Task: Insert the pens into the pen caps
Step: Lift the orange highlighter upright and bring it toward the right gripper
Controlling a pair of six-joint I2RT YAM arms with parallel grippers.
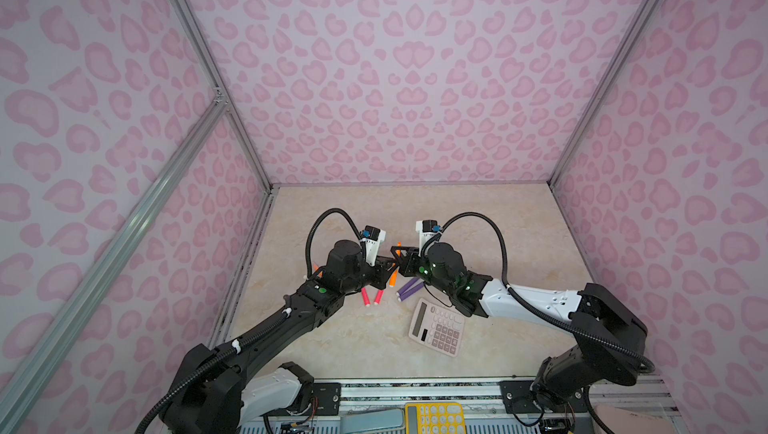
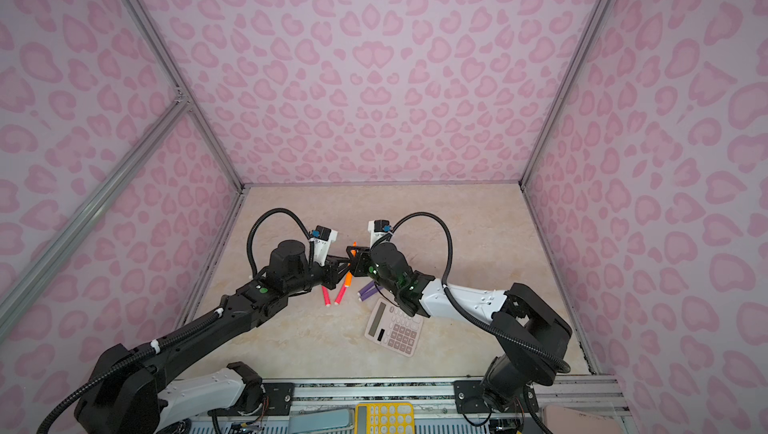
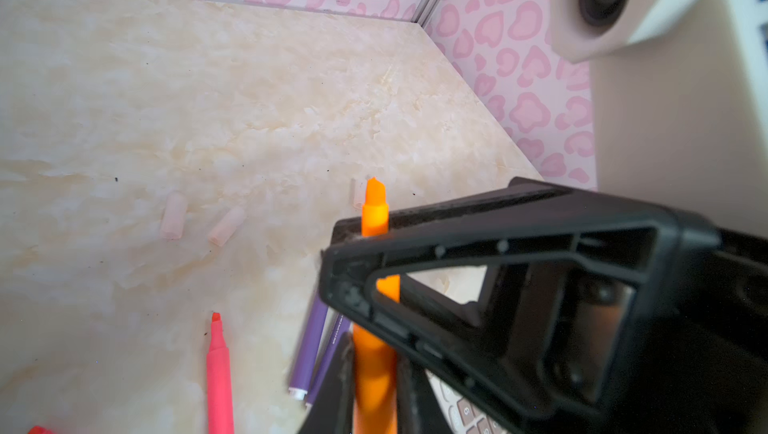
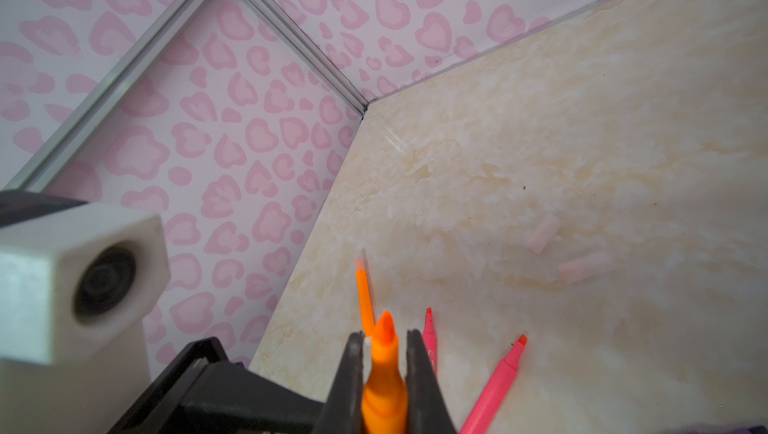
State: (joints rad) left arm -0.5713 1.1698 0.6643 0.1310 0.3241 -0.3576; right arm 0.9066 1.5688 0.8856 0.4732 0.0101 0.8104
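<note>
we see the orange pen [image 3: 375,216] lifted off the tabletop [image 1: 478,220] near its middle, with both claws clamped on it. the left claw [image 3: 376,355] pinches the barrel. the right claw [image 4: 385,338] is closed on the neck just below the chisel tip, which pokes out past its fingers. the claws meet almost nose to nose, each wrist camera housing close beside the other arm.

the rest lies around them. a second orange pen [image 4: 365,299] rests flat toward the left wall, mostly hidden by the left arm in both top views. the pink pens [image 1: 365,297] lie side by side, tips toward the back wall. the purple pens [image 1: 409,287] lie as a touching pair to their right, far ends hidden under the right arm. a pale pink calculator [image 1: 436,328] sits tilted just nearer the arm bases, one corner under that arm. the caps [image 3: 173,216] lie beyond the pens: two near each other, and a third shows just beside the held tip in the left wrist view.

past the caps the tabletop runs open to the back. heart-patterned walls [image 1: 415,78] close three sides, with aluminium rails [image 1: 199,51] at the corners. the tabletop is glossy, cream and marble-patterned. the pens are slim matte plastic with whitish butts. the caps are short cloudy tubes, hard to pick out against the surface.
</note>
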